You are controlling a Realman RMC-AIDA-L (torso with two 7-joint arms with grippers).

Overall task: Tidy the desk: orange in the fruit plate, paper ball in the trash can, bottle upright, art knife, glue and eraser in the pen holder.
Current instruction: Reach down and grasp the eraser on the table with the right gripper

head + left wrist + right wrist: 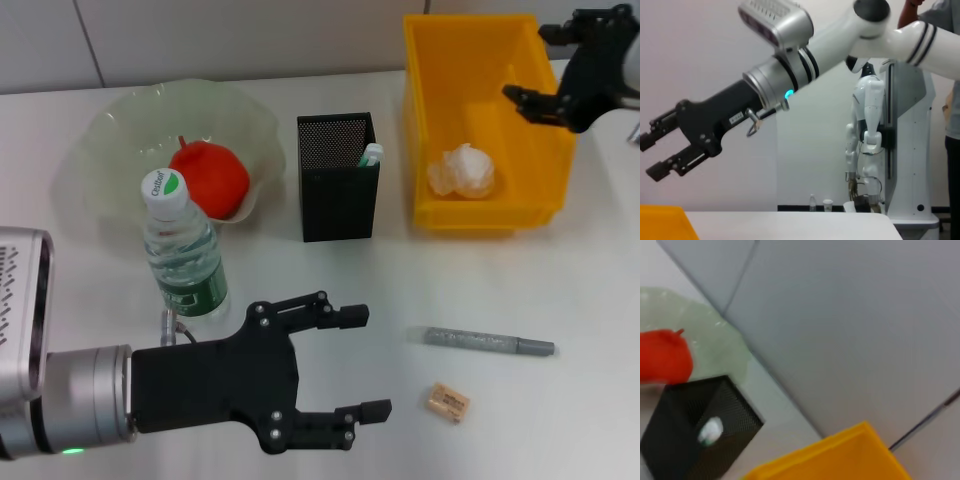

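One art knife (488,342) (lying), pointing left-right

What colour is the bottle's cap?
White with a green patch on the bottle cap; clearest in the head view.

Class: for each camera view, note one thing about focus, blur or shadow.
Head view: evenly lit; the bottle and pen holder look sharp, with soft shadows. Right wrist view: soft throughout; the orange and bin look smeared. Left wrist view: the right end effector reads clearly against a plain wall.

Glue (371,154) mostly hidden inside pen holder (338,190)
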